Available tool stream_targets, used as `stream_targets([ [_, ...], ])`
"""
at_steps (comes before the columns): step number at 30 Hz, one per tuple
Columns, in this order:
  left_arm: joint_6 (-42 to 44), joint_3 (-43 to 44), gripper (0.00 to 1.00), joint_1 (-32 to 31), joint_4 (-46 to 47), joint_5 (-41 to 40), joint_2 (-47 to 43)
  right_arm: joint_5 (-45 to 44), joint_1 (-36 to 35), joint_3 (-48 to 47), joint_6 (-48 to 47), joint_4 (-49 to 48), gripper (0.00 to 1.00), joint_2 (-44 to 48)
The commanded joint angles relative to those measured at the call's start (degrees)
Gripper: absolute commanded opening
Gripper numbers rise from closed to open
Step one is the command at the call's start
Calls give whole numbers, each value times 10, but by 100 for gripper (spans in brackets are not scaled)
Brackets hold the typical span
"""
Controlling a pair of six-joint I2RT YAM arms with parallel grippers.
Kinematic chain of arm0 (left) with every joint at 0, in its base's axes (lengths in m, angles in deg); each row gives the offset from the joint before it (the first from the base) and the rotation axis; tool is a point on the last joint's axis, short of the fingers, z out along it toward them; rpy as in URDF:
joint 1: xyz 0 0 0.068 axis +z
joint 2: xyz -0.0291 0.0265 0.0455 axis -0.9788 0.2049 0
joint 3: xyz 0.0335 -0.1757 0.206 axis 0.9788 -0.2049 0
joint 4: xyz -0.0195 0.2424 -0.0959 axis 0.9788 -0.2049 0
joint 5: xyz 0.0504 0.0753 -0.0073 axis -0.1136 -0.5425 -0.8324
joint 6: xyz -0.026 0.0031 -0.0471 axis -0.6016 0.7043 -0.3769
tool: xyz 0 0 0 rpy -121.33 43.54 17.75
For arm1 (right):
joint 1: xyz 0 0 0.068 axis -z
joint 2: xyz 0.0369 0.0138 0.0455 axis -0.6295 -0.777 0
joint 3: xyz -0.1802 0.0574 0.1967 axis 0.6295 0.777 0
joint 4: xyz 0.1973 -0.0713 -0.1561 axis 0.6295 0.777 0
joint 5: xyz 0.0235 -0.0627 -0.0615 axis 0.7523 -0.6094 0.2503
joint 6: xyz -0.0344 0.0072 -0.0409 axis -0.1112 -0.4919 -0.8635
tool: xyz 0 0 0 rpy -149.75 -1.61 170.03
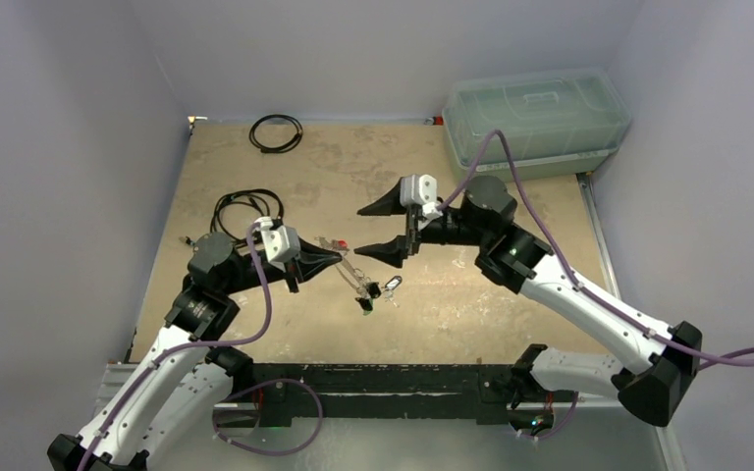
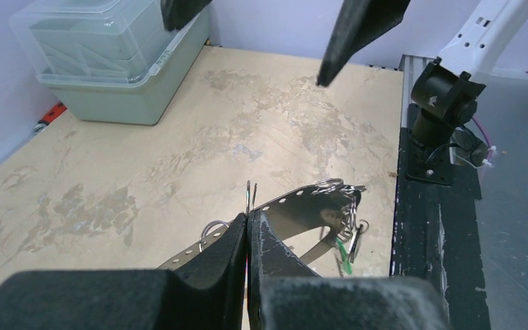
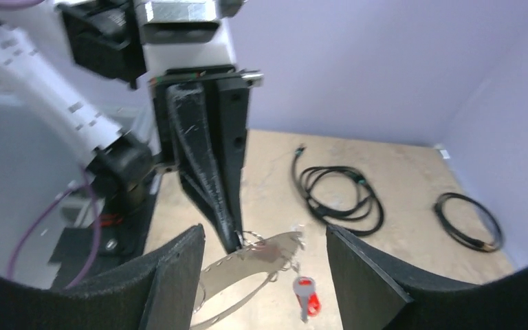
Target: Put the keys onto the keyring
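My left gripper is shut on the edge of the keyring, a flat silver band with holes, and holds it above the table. In the left wrist view the jaws are pressed together on the keyring. Several keys, one with a green tag, hang from its far end. A red-headed key hangs off the ring in the right wrist view. My right gripper is open and empty, its fingers spread on either side of the ring's held end, not touching it.
A clear lidded plastic box stands at the back right. A thin black cable loop lies at the back. A black coiled cord lies just behind my left arm. A black rail runs along the near edge.
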State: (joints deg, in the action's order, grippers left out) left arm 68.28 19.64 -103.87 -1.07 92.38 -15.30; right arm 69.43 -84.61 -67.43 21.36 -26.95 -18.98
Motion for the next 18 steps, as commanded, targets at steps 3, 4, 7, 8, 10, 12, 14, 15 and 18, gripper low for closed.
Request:
stream_targets([
  [3, 22, 35, 0, -3, -6, -50, -3, -231, -1, 80, 109, -163, 69, 71],
  [4, 23, 37, 0, -3, -9, -55, -3, -256, -1, 93, 134, -164, 70, 78],
  [7, 25, 41, 0, -3, -13, -71, -9, -334, -1, 115, 188, -155, 70, 95],
  [8, 27, 43, 0, -3, -29, -77, -12, -357, -1, 120, 205, -142, 70, 97],
  [10, 34, 47, 0, -3, -43, -93, -18, -384, -1, 126, 234, -104, 69, 97],
  [12, 38, 50, 0, -3, -54, -110, -23, -408, -1, 125, 255, -46, 68, 95],
  [14, 43, 52, 0, -3, -62, -124, -26, -443, -1, 132, 275, 8, 67, 95],
  [15, 44, 52, 0, -3, -65, -130, -28, -449, -1, 139, 279, 24, 66, 95],
  [18, 48, 56, 0, -3, -70, -139, -30, -427, -1, 164, 264, 67, 65, 91],
])
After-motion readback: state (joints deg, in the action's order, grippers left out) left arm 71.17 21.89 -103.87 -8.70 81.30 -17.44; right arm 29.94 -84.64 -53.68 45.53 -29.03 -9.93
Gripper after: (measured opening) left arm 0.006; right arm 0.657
